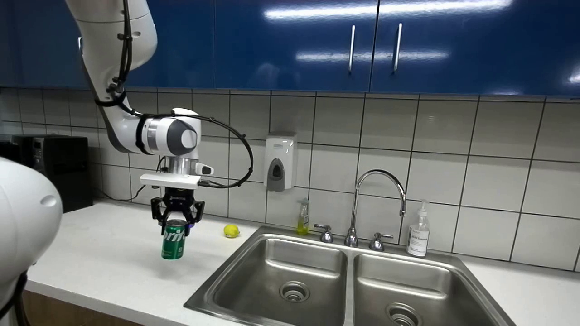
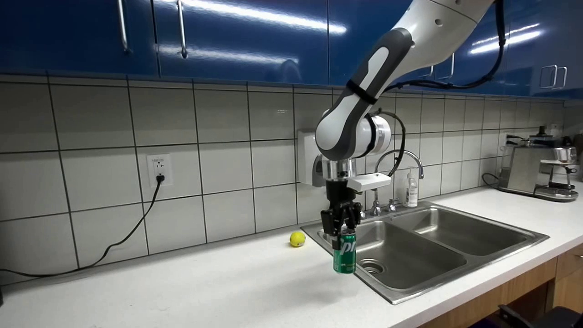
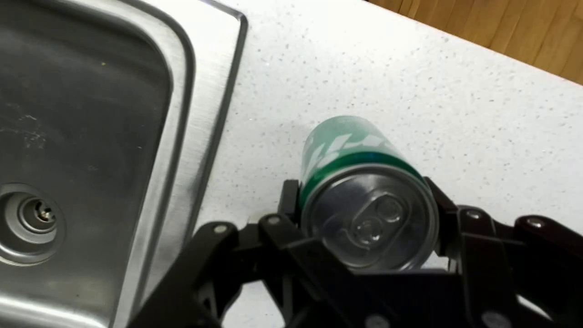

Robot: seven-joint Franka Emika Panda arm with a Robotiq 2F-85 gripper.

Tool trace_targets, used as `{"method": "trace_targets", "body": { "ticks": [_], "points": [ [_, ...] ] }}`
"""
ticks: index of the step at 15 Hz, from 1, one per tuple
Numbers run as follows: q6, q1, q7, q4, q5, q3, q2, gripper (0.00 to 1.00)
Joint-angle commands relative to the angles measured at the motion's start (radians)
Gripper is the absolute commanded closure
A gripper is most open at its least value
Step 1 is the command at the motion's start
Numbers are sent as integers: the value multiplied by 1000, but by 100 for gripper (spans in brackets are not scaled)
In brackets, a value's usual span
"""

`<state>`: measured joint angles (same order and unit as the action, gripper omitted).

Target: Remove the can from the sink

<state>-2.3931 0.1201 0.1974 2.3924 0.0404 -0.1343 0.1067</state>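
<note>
The green can (image 1: 173, 246) with its silvery top hangs upright in my gripper (image 1: 175, 230). The can (image 2: 345, 259) and gripper (image 2: 344, 237) show in both exterior views. The can seems a little above the white counter, beside the sink (image 1: 350, 290). In the wrist view, the two black fingers (image 3: 364, 205) press on opposite sides of the can (image 3: 355, 146) near its top. The steel sink rim (image 3: 214, 50) lies to the left of the can there. In an exterior view, the sink (image 2: 395, 295) is right behind the can. Both bowls show no can.
A yellow lemon-like object (image 1: 231, 231) lies on the counter near the wall, left of the sink. A chrome faucet (image 1: 355, 203), a spray bottle (image 1: 303, 219) and a soap bottle (image 1: 418, 235) stand along the sink's back. A dispenser (image 1: 279, 163) hangs on the wall.
</note>
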Motion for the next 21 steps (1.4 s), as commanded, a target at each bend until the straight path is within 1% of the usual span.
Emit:
{"method": "trace_targets", "body": {
  "ticks": [1, 5, 8, 15, 21],
  "points": [
    [0, 23, 21, -7, 41, -35, -1, 61],
    [-44, 42, 18, -15, 84, -60, 40, 61],
    [-103, 50, 6, -30, 100, -72, 98, 61],
    [-203, 60, -29, -73, 44, -72, 214, 61],
    [-232, 66, -44, -96, 5, -64, 248, 61]
  ]
}}
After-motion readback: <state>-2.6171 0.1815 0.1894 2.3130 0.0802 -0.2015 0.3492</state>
